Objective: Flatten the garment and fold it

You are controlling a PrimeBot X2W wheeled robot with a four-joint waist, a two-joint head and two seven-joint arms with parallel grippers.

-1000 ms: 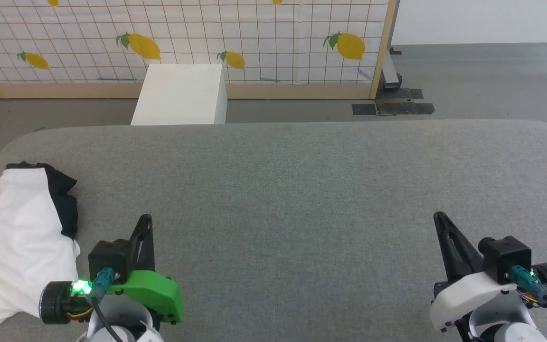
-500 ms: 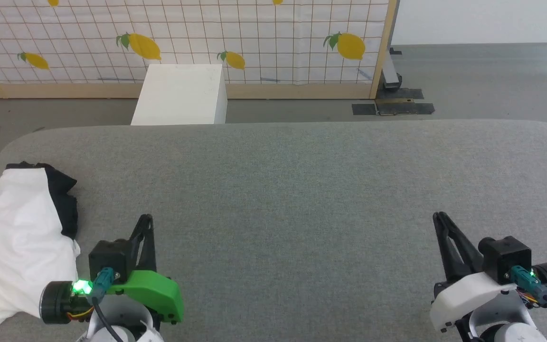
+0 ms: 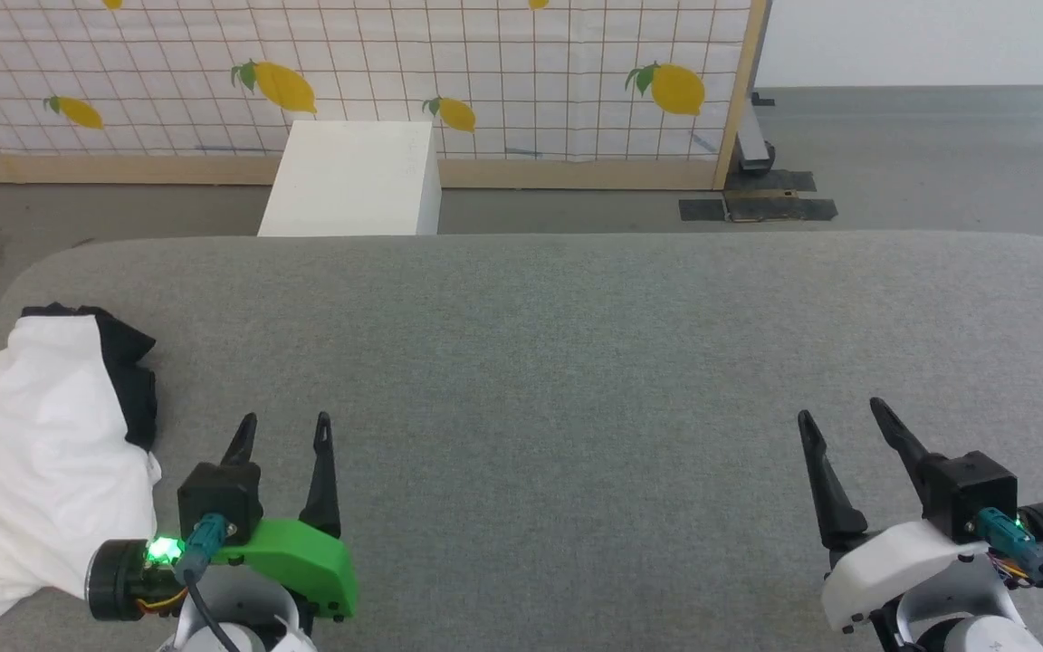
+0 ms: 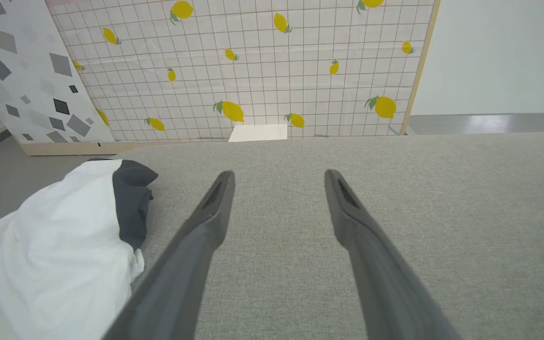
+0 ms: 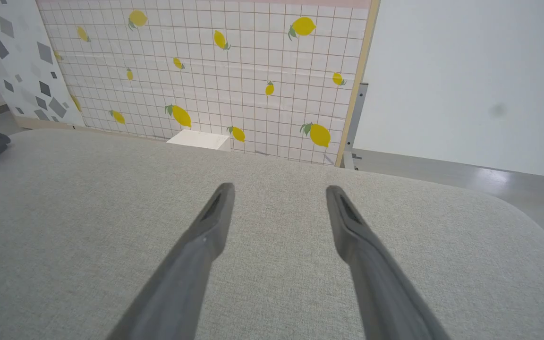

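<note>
1. Your left gripper [image 3: 286,421] is released. Its two dark fingers are spread and hold nothing above the grey table [image 3: 576,362].
2. Your right gripper [image 3: 838,409] is also spread wide and empty, well apart from the left one.
3. The garment [image 3: 42,453] lies bunched just beside the left gripper, on its outer side. It is a white heap with a black fold along the near flank, and it is well apart from the right gripper.
4. The heap sits at the table's corner and seems to spill past the edge. A one-handed tug could probably drag it off.
5. A pinch into the bunch may catch several layers at once, and then the garment would not spread flat.
6. The head view lays out both grippers, the bare table between them and a white box [image 3: 349,177] beyond. The left wrist view brings the black fold up close beside its left finger. The right wrist view catches a dark scrap of cloth at its far left edge.
</note>
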